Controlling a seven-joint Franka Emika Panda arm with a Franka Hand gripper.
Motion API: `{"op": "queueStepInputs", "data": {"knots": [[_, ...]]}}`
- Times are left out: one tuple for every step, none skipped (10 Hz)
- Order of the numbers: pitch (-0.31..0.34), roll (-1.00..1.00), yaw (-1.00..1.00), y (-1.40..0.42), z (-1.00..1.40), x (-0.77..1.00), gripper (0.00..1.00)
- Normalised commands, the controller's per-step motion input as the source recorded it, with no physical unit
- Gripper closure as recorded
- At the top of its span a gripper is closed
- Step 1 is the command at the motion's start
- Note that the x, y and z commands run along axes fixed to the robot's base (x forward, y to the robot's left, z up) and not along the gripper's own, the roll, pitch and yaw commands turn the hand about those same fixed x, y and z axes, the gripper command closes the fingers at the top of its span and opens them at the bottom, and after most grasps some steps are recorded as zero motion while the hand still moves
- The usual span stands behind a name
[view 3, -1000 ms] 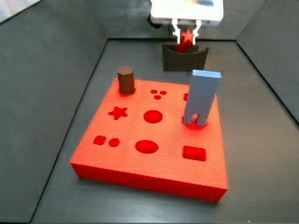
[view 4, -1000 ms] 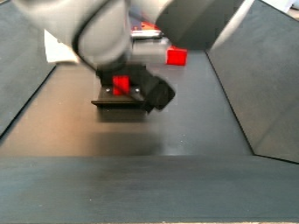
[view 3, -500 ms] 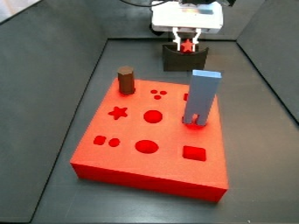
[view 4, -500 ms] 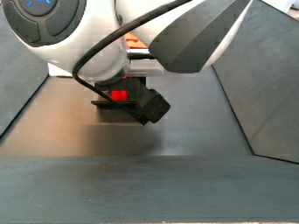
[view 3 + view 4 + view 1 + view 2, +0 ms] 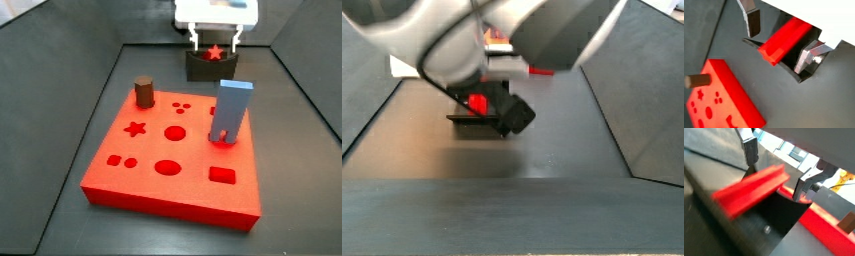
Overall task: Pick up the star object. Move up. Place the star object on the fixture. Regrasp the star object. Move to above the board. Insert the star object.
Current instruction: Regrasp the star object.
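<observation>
Status: your star peg (image 5: 784,41) lies in the notch of the fixture (image 5: 794,70), at the far end of the bench from the board (image 5: 174,160). Pick-up, lift and placing look done; regrasp, move over the board and insertion remain.

Hand (image 5: 783,38): fingers (image 5: 751,21) stand spread either side of the peg, not touching it, so it is released.

Views: both wrist views show the gaps beside the peg. A side view shows the peg's star-shaped end (image 5: 213,51), the board's star hole (image 5: 135,128), brown cylinder (image 5: 144,93) and blue post (image 5: 231,110). In a side view the arm (image 5: 489,35) hides most.
</observation>
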Motion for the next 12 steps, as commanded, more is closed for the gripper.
{"op": "queueStepInputs", "data": {"knots": [[0.020, 0.05, 0.00, 0.00, 1.00, -0.04, 0.00], [0.023, 0.05, 0.00, 0.01, 1.00, -0.04, 0.00], [0.041, 0.05, 0.00, 0.01, 0.83, -0.04, 0.00], [0.048, 0.04, 0.00, 0.01, 0.71, -0.04, 0.00], [0.061, 0.04, -0.01, 0.01, 0.46, -0.03, 0.00], [0.066, 0.04, -0.02, 0.01, 0.27, -0.02, 0.00], [0.057, 1.00, 0.03, -0.83, 0.93, -0.13, 0.00], [0.056, 1.00, 0.03, -0.81, 0.84, -0.12, 0.00], [0.043, 1.00, 0.03, -0.65, 0.67, -0.12, 0.00], [0.036, 1.00, 0.03, -0.49, 0.48, -0.12, 0.00], [0.033, 1.00, 0.03, -0.26, 0.18, -0.07, 0.00], [0.033, 1.00, 0.03, -0.15, 0.07, -0.05, 0.00]]}}
